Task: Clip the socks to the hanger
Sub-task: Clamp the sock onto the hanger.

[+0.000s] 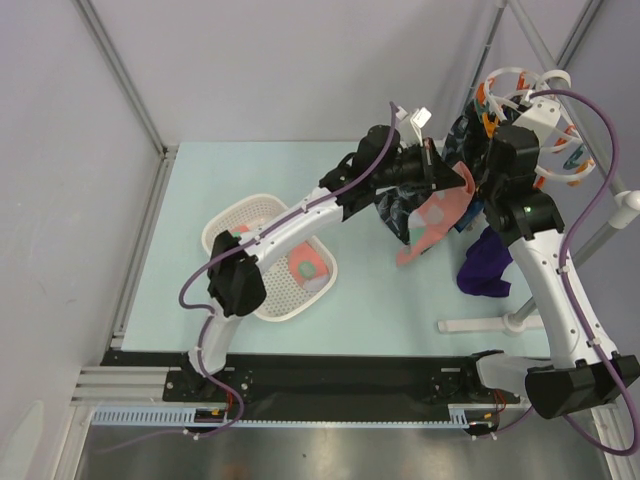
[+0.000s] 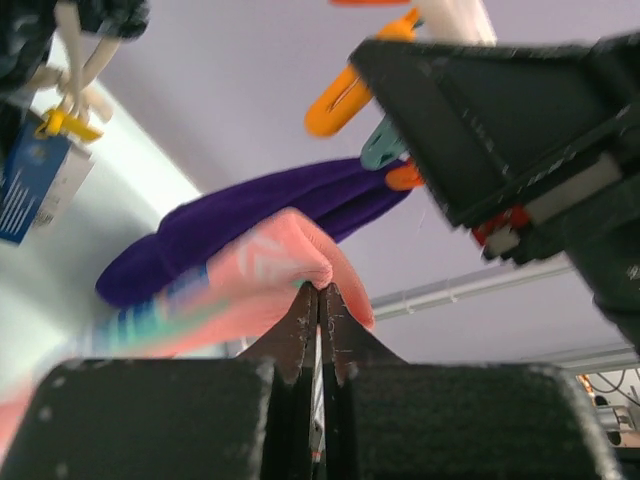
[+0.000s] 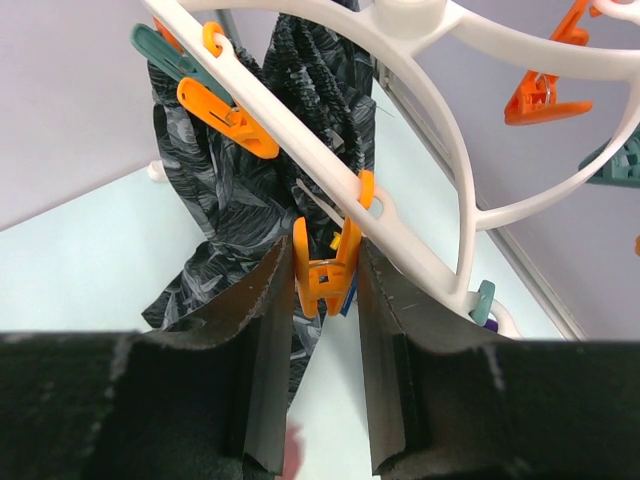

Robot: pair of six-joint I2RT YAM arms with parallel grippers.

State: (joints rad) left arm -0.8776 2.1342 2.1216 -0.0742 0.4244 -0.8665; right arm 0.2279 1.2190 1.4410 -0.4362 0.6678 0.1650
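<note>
My left gripper (image 1: 452, 174) is shut on the top edge of a salmon-pink sock (image 1: 432, 222), which hangs below it; the pinched fold shows in the left wrist view (image 2: 290, 262). The white ring hanger (image 1: 530, 108) hangs at the back right. My right gripper (image 3: 325, 252) is closed on both handles of an orange peg (image 3: 322, 275) on the hanger's white frame (image 3: 300, 130). In the top view the right gripper (image 1: 490, 135) is just right of the sock. A second sock (image 1: 308, 268) lies in the basket.
A white basket (image 1: 232, 225) stands at the left middle. A dark navy patterned cloth (image 3: 200, 190) and a purple garment (image 1: 485, 262) hang from the hanger. The hanger stand's white foot (image 1: 480, 325) lies at the right front. Metal frame posts border the table.
</note>
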